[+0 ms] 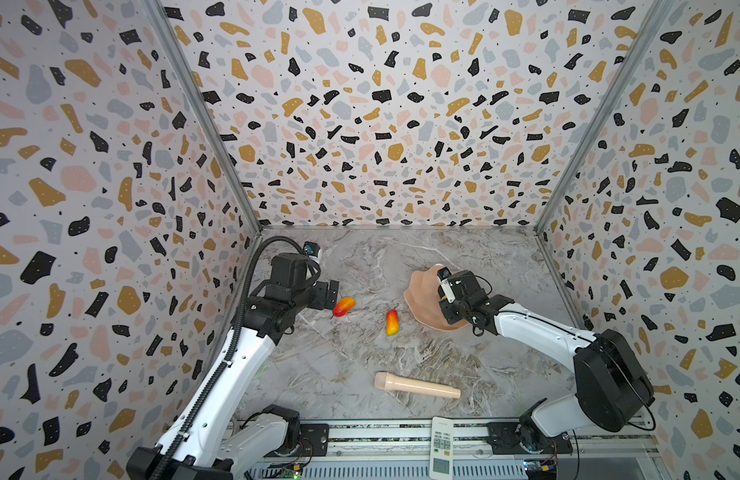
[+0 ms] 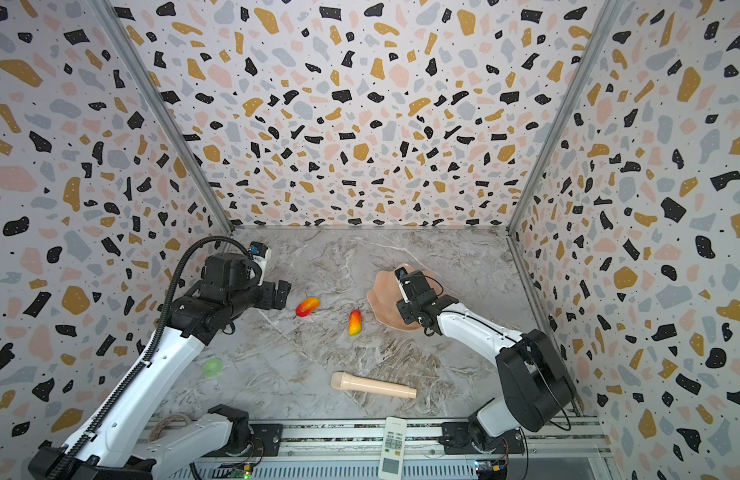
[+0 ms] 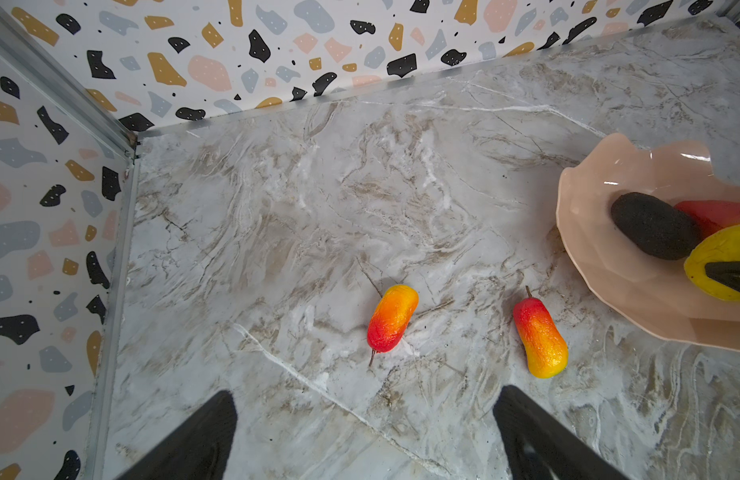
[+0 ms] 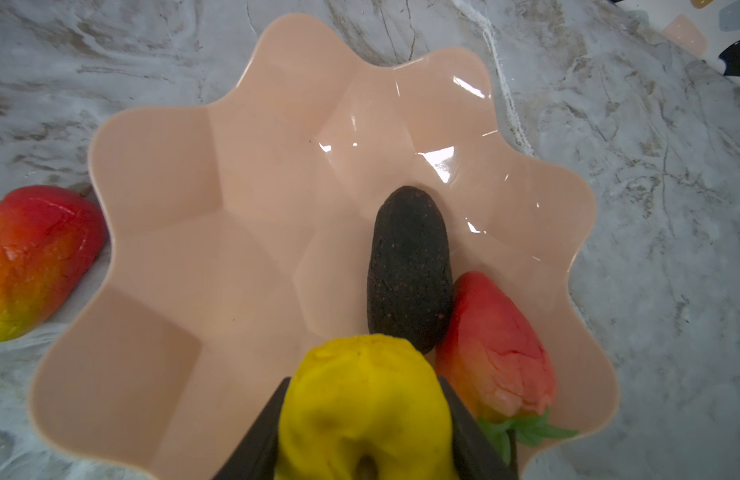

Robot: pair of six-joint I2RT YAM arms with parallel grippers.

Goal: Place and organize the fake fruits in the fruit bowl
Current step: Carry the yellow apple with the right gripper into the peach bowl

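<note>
My right gripper (image 4: 366, 432) is clamped on the lumpy yellow fruit (image 4: 360, 374), low over the fruit bowl (image 4: 160, 174) where the avocado (image 4: 408, 266) and strawberry (image 4: 497, 353) lie touching, so I judge this the release: just part the jaws. My left gripper (image 3: 366, 392) hangs open near one mango (image 3: 392, 318), the other mango (image 3: 541, 332) lying on the table by the bowl's rim. I can read no writing, even on the remote control (image 1: 442, 446).

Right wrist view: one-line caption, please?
Right gripper grips the yellow fruit within the bowl, next to avocado and strawberry; a mango lies outside the rim.
</note>
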